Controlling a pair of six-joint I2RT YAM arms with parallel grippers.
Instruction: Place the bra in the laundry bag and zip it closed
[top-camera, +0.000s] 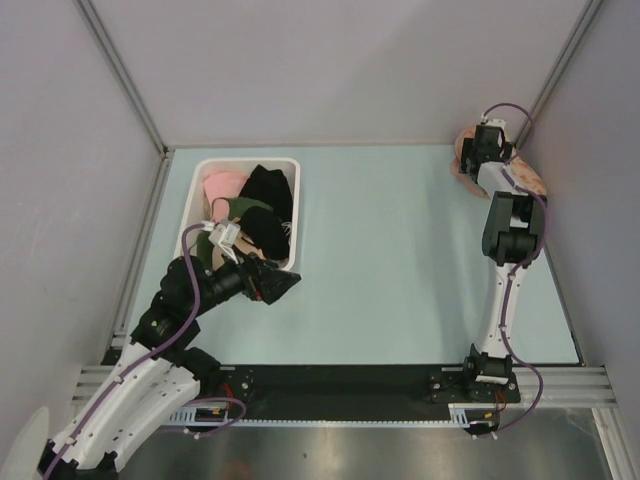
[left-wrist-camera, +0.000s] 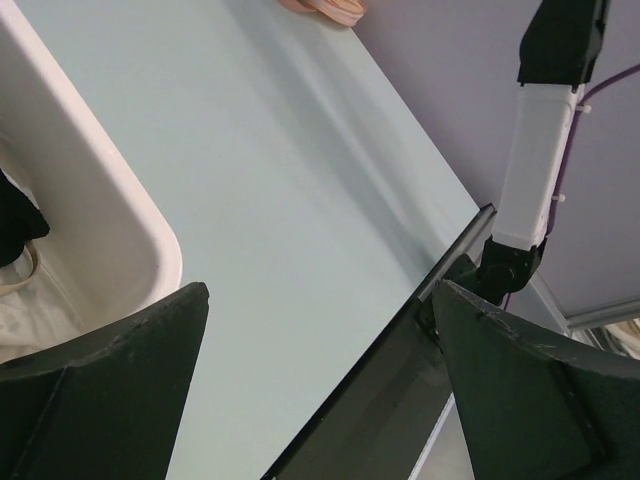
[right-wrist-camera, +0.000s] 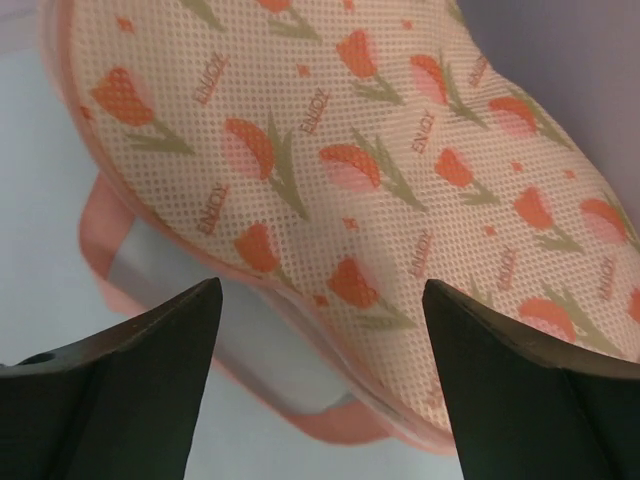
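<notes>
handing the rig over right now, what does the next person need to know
Left gripper: open, empty, beside the white bin, near its right corner.
Right gripper: open, empty, close to the laundry bag at the table's far right corner, not gripping it.
Bra: not picked up. Black fabric lies in the bin; cannot tell which piece it is.
Done: nothing so far.
Left: fetch the bra, put it in the bag, zip it. Cannot tell whether the bag is unzipped.

The pale blue-green flat table (top-camera: 400, 270) carried two items. A white rectangular plastic bin (top-camera: 197, 195) stood just beside the left gripper (top-camera: 292, 284), on its left side. A beige-pink oval mesh pouch with orange-red tulip print (right-wrist-camera: 350, 150) rested just ahead of the right gripper (right-wrist-camera: 320, 400).
</notes>
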